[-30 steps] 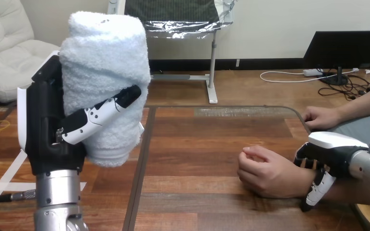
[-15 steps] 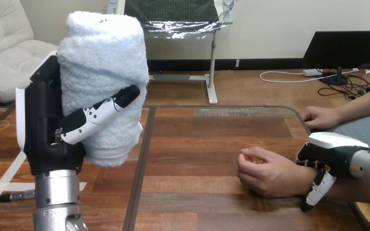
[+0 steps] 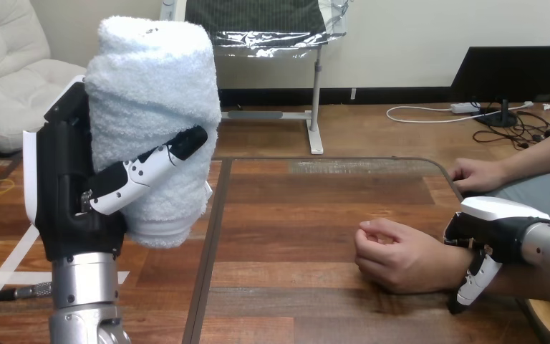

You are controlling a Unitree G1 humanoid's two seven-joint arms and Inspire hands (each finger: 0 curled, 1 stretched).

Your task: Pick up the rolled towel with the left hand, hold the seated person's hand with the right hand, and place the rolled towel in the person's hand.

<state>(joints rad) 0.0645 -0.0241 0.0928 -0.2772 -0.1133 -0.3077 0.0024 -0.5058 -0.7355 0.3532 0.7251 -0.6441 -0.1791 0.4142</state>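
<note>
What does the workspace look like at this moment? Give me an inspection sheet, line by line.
Surface: wooden table, planked top.
Job's things: rolled towel upright, held up in the air at the view's left; the person's near hand rests on the table with its fingers curled in, not opened for the towel.
Clutter: a thin yellow loop on the table at the far left.
Hands: left hand curled round the rolled towel; right hand closed on the person's wrist, fingers over it, thumb on the near side.
Cables: nothing seen on the table.
Surroundings: the person's far hand rests at the table's right edge.
</note>
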